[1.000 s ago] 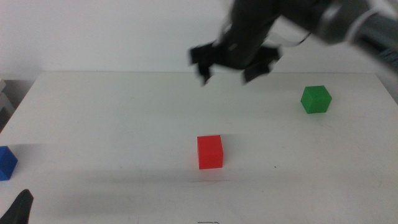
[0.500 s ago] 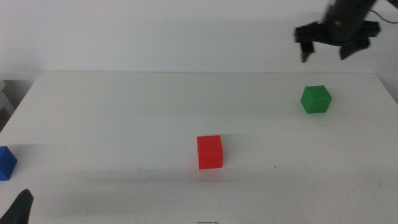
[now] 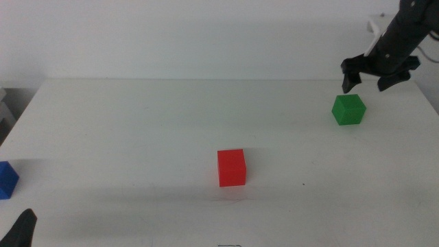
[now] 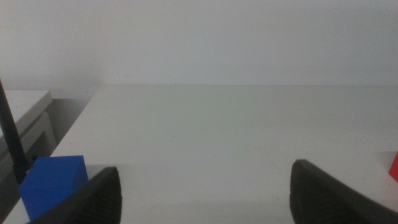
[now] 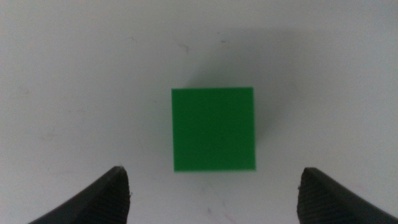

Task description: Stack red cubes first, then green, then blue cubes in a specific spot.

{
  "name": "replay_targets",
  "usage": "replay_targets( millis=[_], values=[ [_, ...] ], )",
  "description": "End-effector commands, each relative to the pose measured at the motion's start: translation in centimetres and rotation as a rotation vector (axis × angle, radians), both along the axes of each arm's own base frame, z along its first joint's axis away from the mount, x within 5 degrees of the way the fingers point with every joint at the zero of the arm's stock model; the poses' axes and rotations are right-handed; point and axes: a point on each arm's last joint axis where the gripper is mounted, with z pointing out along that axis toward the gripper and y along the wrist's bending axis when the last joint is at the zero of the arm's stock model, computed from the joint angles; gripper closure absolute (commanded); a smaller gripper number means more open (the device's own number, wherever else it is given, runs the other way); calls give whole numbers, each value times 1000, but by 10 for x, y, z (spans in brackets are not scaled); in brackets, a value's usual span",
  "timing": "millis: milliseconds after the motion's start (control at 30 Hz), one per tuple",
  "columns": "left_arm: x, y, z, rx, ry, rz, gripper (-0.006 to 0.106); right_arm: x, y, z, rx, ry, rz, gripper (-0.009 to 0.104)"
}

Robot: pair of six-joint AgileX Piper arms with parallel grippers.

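- Your right gripper (image 3: pixel 375 75) hangs spread wide above the green cube (image 3: pixel 348 109) near the table's (image 3: pixel 137 123) far right corner, lined up to straddle it.
- The red cube (image 3: pixel 232 167) sits mid-table as base; your left gripper (image 4: pixel 205 186), jaws apart, waits beside the blue cube (image 3: pixel 7 180) at the left edge.

This looked like a robotics lab bench: a plain white matte tabletop (image 3: pixel 137 130) stood against a bare white wall (image 3: pixel 171 34), and a dark two-jawed robot gripper (image 3: pixel 379 74) hung above the tabletop's far right corner.
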Motion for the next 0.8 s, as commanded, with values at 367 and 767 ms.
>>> replay_targets(
  millis=[367, 767],
  values=[
    [-1, 0, 10, -24, -101, -1, 10, 16, -1, 1, 5, -136, 31, 15],
    [-1, 0, 10, -24, -101, -1, 10, 24, -2, -26, -18, -105, 36, 33]
  ],
)
